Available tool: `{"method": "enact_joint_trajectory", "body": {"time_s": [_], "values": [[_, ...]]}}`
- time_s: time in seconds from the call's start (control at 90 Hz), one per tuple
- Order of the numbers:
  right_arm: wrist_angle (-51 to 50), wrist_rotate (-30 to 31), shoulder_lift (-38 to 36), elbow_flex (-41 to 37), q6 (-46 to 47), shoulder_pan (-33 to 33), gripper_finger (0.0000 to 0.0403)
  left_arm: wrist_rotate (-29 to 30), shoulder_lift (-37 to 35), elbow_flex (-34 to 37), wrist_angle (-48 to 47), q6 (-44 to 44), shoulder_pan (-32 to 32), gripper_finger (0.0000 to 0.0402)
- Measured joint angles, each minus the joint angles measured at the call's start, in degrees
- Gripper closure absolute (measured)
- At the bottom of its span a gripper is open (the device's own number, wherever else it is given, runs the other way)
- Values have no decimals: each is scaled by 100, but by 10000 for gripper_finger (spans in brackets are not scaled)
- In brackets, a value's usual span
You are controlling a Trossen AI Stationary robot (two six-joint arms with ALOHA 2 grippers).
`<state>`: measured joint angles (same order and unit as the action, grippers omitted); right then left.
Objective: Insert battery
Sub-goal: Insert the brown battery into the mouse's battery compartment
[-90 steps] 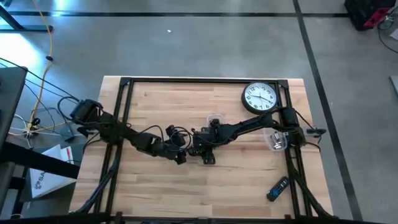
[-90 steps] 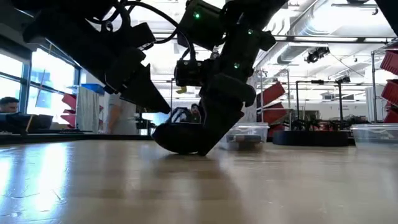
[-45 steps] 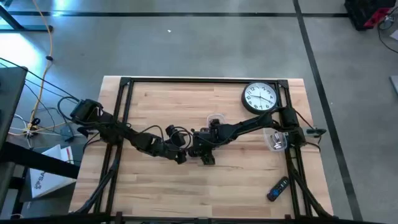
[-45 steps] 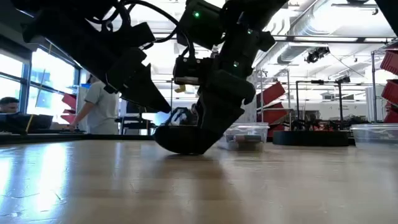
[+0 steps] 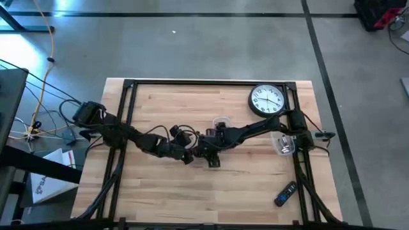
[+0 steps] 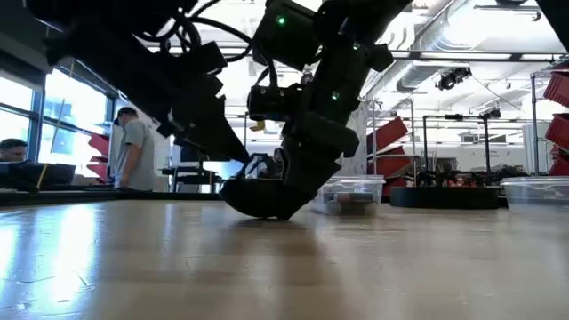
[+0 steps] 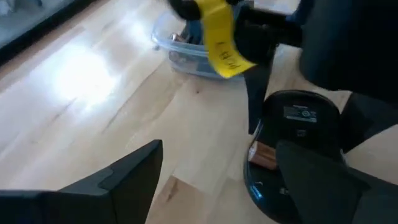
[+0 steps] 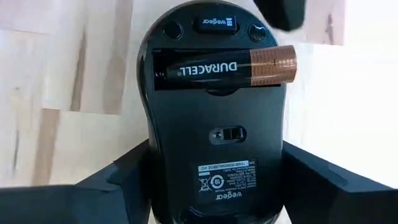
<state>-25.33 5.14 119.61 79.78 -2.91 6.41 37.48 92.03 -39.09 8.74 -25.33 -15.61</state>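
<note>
A black computer mouse [image 8: 214, 137] lies underside up near the table's middle, with its battery bay uncovered. A Duracell battery [image 8: 224, 67] lies crosswise over the bay, and its copper end [image 8: 273, 65] sticks out past the mouse's side. My right gripper [image 8: 214, 186] is shut on the mouse. My left gripper [image 7: 221, 186] stands open just left of it [image 5: 186, 155], one finger [image 7: 317, 186] close to the mouse [image 7: 298, 124] and the battery's copper end [image 7: 261, 155]. My right gripper pinches the mouse's two long sides [image 8: 146, 168] between its two fingers, toward the end with the label. The mouse is tilted, its lower end [image 6: 262, 203] on the table. My left gripper has one finger by the mouse's edge; whether it touches, I cannot tell.
A white wall clock [image 5: 266, 100] lies at the far right and a black remote [image 5: 285, 193] at the near right. One clear plastic tub [image 5: 221, 122] stands just beyond the mouse, another [image 5: 283, 144] by the right arm. People [image 6: 133, 151] stand in the room behind.
My left gripper has shifted a little toward the far edge and toward the mouse. The mouse stays tilted in my right gripper with its lower end on the table. A person in the room behind has walked across.
</note>
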Motion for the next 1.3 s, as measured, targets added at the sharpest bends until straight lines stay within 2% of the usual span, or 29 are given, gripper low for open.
{"method": "enact_joint_trajectory", "body": {"time_s": [0.256,0.4,0.567,0.833,0.956,1.111,1.3], "values": [[1,348,0,5,-336,145,155,219,4,0,-97,58,192,110],[4,381,0,5,-337,151,155,-382,4,0,-31,363,261,118],[3,383,0,5,-337,151,155,-525,-59,2,34,938,205,125],[-1,383,0,5,-340,153,155,-1592,-234,0,77,1476,211,129],[22,383,0,5,-342,153,155,-1653,-156,2,150,1492,211,129],[34,383,0,3,-289,156,155,-2111,42,2,611,1612,186,129],[34,381,0,1,-267,156,155,-2008,96,2,496,1696,98,138]]}}
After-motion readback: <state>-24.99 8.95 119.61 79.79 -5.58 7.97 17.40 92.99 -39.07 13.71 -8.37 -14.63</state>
